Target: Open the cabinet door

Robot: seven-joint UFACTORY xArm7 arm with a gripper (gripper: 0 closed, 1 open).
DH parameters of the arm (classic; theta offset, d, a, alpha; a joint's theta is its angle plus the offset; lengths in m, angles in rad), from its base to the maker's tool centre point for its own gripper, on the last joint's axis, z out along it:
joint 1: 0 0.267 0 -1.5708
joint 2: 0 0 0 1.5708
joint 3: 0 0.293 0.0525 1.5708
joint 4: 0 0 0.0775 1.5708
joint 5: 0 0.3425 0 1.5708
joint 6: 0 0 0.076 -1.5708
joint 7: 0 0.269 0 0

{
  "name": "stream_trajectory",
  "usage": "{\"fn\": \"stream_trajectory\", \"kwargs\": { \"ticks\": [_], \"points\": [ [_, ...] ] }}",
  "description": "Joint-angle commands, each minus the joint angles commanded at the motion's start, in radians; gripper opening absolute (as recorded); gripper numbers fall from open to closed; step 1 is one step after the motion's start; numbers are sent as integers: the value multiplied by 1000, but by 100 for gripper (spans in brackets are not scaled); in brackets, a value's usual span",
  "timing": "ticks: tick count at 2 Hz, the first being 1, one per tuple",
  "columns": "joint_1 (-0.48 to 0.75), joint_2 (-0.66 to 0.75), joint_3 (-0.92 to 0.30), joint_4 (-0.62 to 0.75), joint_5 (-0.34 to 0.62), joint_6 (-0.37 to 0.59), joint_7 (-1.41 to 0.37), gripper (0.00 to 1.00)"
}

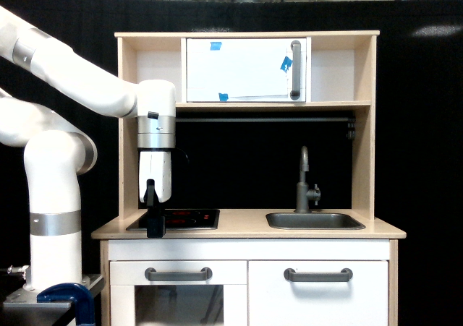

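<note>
Cabinet door (pixel 318 293), a plain solid white rectangular panel, sits at the lower front of the wooden toy kitchen, directly below the grey metal sink (pixel 315 220) and closed flush with the frame. Its one dark-grey bar handle (pixel 318 275) runs horizontally near the door's top edge, so its long axis lies across the exterior view.

From the sink, the black gripper (pixel 155 228) of the white robot arm (pixel 72 73) hangs well off towards the exterior view's left, pointing straight down over the black hob (pixel 181 218), its tip at or just above the pale wooden countertop (pixel 246 230). Whether the fingers are apart or together I cannot tell; they read as one dark block.

So the handle lies below the gripper and across to the exterior view's right, past the countertop's front lip. I judge the gripper must clear that lip, drop in front of the cabinet and turn to face the bar.

Left of the sink's door sits the glass-windowed oven door (pixel 179 297) with a like handle. Above the sink, a white upper door (pixel 242 69) carries a vertical handle and blue tape bits. Black curtain backs the scene.
</note>
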Motion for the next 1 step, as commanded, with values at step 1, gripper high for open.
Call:
{"fn": "stream_trajectory", "kwargs": {
  "ticks": [1],
  "points": [
    [-13,28,-23,11,-12,-17,-21,100]
  ]
}}
